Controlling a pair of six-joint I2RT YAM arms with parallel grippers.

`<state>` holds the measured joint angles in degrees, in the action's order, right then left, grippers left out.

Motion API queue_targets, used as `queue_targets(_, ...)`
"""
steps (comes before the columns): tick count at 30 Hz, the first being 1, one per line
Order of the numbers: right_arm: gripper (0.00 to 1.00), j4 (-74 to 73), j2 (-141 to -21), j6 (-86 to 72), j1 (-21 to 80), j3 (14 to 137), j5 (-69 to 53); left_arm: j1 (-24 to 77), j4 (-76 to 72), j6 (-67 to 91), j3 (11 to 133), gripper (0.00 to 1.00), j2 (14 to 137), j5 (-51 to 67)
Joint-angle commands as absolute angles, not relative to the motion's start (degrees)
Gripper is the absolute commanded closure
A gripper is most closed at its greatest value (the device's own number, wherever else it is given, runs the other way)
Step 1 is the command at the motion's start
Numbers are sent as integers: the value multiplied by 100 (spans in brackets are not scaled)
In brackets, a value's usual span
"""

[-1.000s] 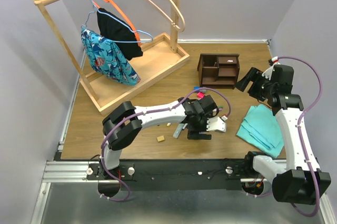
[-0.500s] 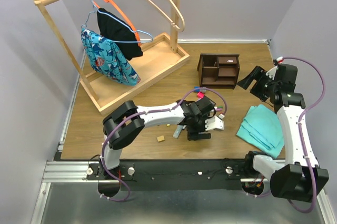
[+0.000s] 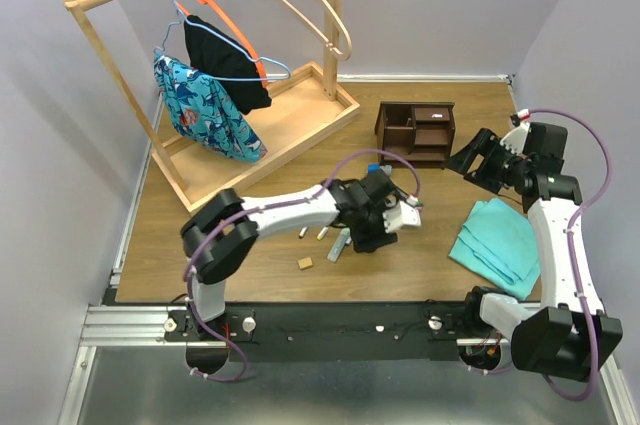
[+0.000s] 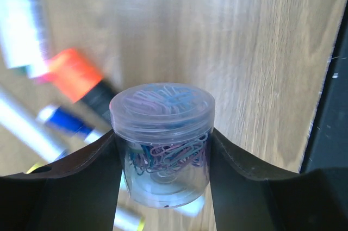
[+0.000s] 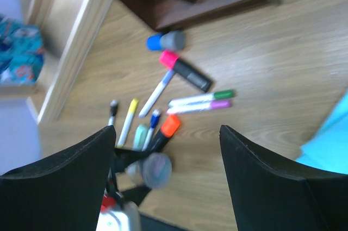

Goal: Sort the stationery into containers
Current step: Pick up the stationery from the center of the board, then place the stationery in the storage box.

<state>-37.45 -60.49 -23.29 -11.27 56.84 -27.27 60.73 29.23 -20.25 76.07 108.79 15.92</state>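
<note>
**Counter mostly unsorted: clip tub in hand, pens waiting**

Wooden counter (image 3: 160, 255) carried nearly all the stationery loose at this moment, so you were near the start of the job. The dark desk organizer (image 3: 415, 132) stood at the far side, and no stationery showed in the compartments that could be seen. Your right end effector (image 3: 470, 159) hung just beside it with jaws spread, gripping nothing. Your left end effector (image 4: 162, 149) was clenched on a clear tub of paper clips (image 4: 162, 110). The tub had its lid on, looked raised off the counter, and was well apart from the organizer.

Under and around it lay the unsorted group:
- a pink highlighter (image 5: 182, 73)
- an orange highlighter (image 5: 168, 128)
- green- and purple-capped markers (image 5: 201, 100)
- a yellow-capped pen (image 5: 130, 114)
- a blue-and-grey piece (image 5: 166, 41) near the organizer

The tan eraser cube (image 3: 304, 264) sat alone near the front edge. By my reading, the tub was the one item under way and everything else was left for you to do.
</note>
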Motion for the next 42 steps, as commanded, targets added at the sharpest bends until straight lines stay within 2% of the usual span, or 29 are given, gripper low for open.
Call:
queue_targets(1, 17, -4035, -6494, -2188, -1160, 5880, -4550, 5477, 2883, -1521, 7594, 53, 9617, 2327)
queue_targets(8, 17, -3218, -6952, -2653, -1143, 5775, -5447, 4667, 1964, -582, 7146, 53, 8667, 2944)
queue_targets(16, 13, -2997, -7356, -2558, -730, 6539, -6002, 4649, 1608, -141, 7584, 52, 9061, 3226)
queue_targets(22, 6, -3075, -7559, -2751, -212, 6583, -5784, 4649, 1652, -79, 7927, 52, 9255, 3269)
queue_targets(23, 0, -3111, -7567, -2690, -89, 6557, -5748, 4649, 1678, -70, 7963, 52, 9264, 3278)
queue_targets(42, 3, -3287, -8007, -2408, 606, 6574, -5475, 4816, 1635, 97, 7998, 50, 9220, 3498)
